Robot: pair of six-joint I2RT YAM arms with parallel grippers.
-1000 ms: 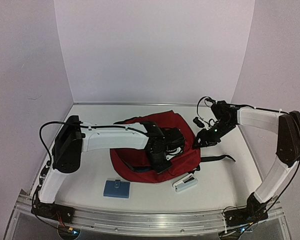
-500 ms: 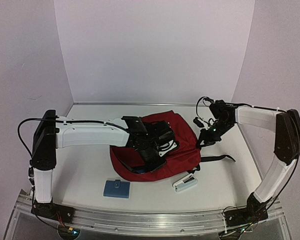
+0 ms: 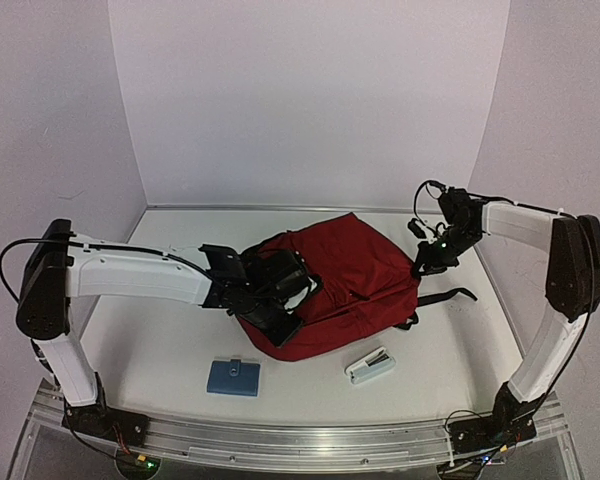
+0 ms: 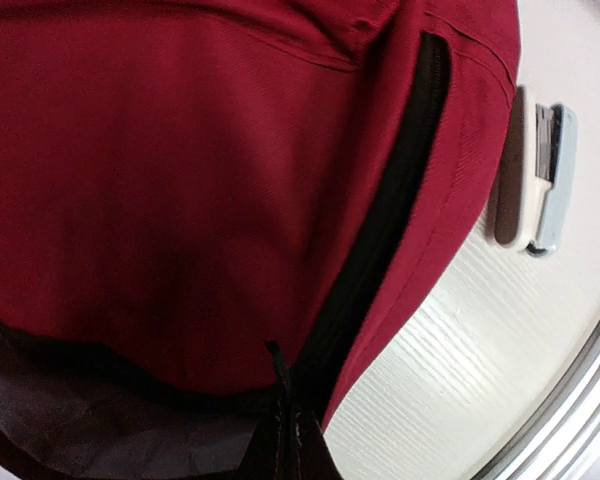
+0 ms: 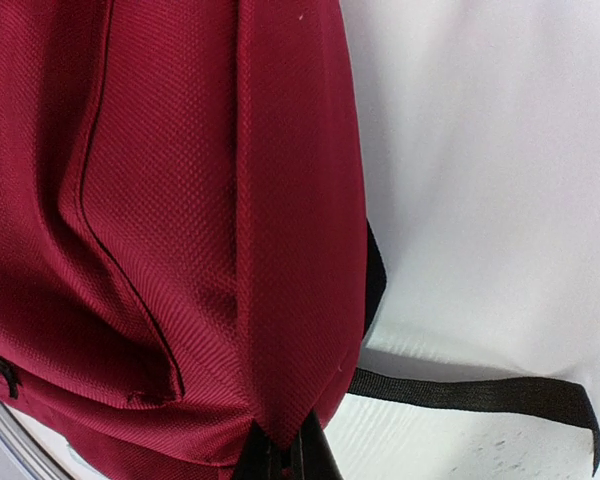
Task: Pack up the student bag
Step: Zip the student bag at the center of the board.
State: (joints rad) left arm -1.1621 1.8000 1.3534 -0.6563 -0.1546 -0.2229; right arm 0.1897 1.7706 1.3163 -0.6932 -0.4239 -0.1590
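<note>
Overhead view. The student bag (image 3: 345,280), dark red, sits at the centre of the surface (image 3: 460,350) and spans the gap between the two arms. The left hand (image 3: 280,300) is closed on the bag's near-left end. In the left wrist view its fingertips (image 4: 285,440) pinch the fabric at the foot of the black zipper (image 4: 390,220), beside the grey lining (image 4: 50,410). The right hand (image 3: 426,262) is closed on the bag's far-right edge, its tips nipping a fold of red cloth (right wrist view, bottom edge). A black strap (image 3: 450,296) trails from the bag across the surface. A blue case (image 3: 233,377) and a white stapler (image 3: 370,366) lie nearer the arm bases, both apart from the bag.
</note>
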